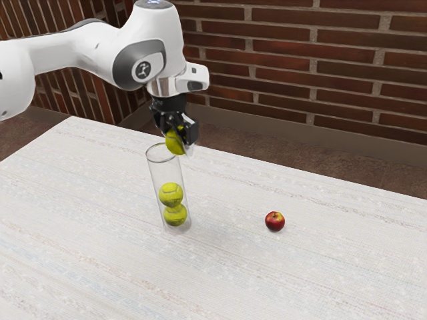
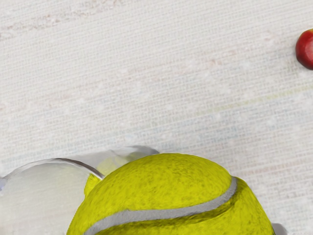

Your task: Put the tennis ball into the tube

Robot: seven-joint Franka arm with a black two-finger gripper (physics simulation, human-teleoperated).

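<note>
Right now the black two-finger end effector (image 1: pixel 179 137) has the fuzzy yellow tennis ball (image 1: pixel 175 142) pinched, near the top of the tall clear tube (image 1: pixel 164 173), toward the exterior view's right. I can't quite tell if it touches the rim. The ball should be light, a bit squishy and not slippery, so hug its fat middle gently, leaving its bottom free.
</note>
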